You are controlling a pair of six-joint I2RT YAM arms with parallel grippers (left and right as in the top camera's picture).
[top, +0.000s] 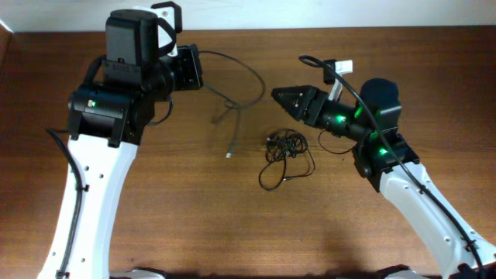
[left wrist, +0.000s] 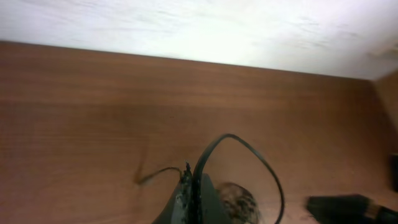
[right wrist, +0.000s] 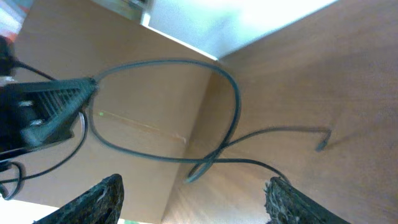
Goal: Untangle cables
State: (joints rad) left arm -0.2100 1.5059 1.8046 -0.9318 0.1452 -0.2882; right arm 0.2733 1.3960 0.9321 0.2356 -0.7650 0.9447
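The left fingers [left wrist: 202,202] were pressed together on one thin black cable [right wrist: 237,102], gripping it over the far left part of the counter [top: 194,217]. From that grip the cable arched out toward the middle of the far edge, curled back on itself and ran down to its plug [top: 229,155], which lay on the wood near the counter's centre. Just right of the plug, a small knotted bunch of cables [top: 285,146] sat at the centre, with one loop reaching toward the near edge. The right fingers [right wrist: 99,199] stood wide apart with nothing between them, hovering on the far side of the bunch and pointing at the looped cable.
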